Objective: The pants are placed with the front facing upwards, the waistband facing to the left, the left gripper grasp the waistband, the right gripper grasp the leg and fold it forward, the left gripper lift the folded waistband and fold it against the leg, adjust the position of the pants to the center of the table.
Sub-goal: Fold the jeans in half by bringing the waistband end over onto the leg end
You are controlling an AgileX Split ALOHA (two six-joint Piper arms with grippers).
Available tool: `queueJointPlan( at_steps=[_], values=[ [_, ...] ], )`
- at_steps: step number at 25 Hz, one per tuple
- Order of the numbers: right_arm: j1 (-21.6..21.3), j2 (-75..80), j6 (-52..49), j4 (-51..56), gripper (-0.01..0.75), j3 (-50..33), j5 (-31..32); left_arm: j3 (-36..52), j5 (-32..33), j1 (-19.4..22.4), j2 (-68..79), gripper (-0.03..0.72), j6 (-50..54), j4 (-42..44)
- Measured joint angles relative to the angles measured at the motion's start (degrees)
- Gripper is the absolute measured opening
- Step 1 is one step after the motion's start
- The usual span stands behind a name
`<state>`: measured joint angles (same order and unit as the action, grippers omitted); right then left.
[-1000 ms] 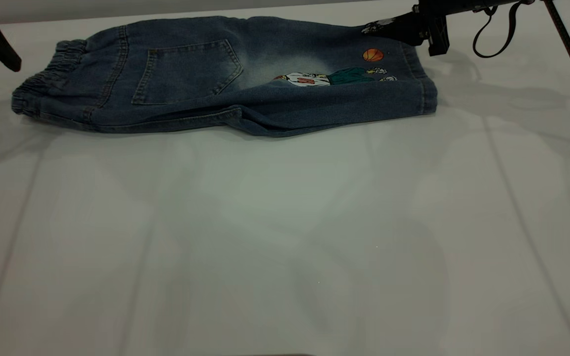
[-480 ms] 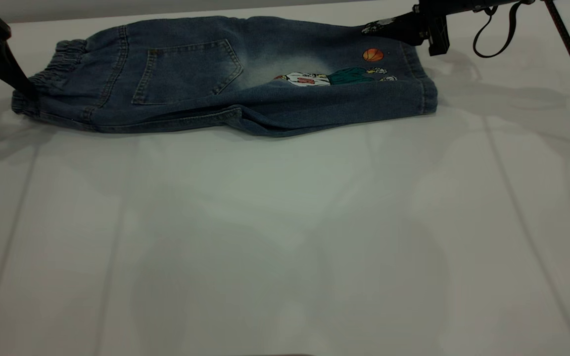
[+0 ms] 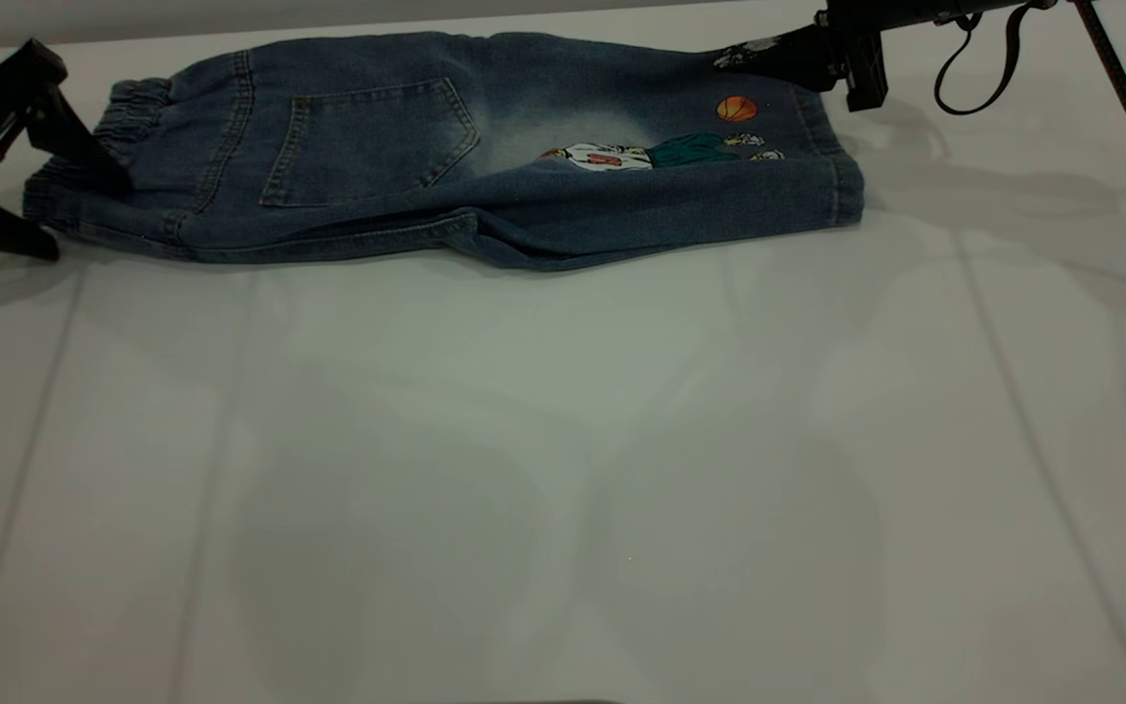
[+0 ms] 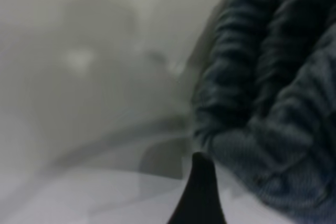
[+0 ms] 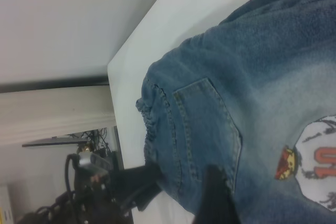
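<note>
Jaws spread on left gripper point(image 3: 45, 200), straddling the waistband point(image 3: 118, 127), one finger above, one on the table point(image 3: 563, 440); right gripper point(image 3: 754, 57) at the leg point(image 3: 719, 147) cuff, jaws can't tell. Pants point(image 3: 446, 147) folded lengthwise along far edge, back pocket, basketball print up, faded patch mid-leg.

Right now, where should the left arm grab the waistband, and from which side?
Take the waistband at its near corner, coming in from the pants' open left end. The ruched band lies flat in stacked folded layers on the table, with its edge exposed there, so one jaw can probably slide under it. The left gripper is open, already straddling that edge. The right gripper sits at the leg.
</note>
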<state>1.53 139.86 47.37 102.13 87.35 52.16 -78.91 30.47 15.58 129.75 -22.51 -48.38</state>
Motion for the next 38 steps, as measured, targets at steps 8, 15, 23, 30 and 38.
queueJointPlan(
  at_steps=[8,15,23,30,38],
  values=[
    [0.0,0.0,0.3,-0.1,0.435,0.0,0.0,-0.3,-2.6,0.0,1.8,0.566,-2.3,-5.1],
    [0.6,0.0,1.3,-1.3,0.435,0.0,0.2,-0.5,-3.7,0.0,2.8,0.274,-2.4,-6.9],
    [8.0,0.1,-0.6,-11.6,0.435,8.5,-1.1,-0.5,1.0,-0.3,1.0,0.102,-4.5,-6.0],
    [15.8,0.1,-9.3,-30.0,0.435,15.1,-11.7,-0.5,5.3,-3.5,-7.6,0.100,-5.2,0.9],
    [20.8,4.8,-11.7,-34.0,0.435,18.2,-17.8,-0.4,8.3,-9.5,-15.3,0.100,-5.2,5.2]
  ],
)
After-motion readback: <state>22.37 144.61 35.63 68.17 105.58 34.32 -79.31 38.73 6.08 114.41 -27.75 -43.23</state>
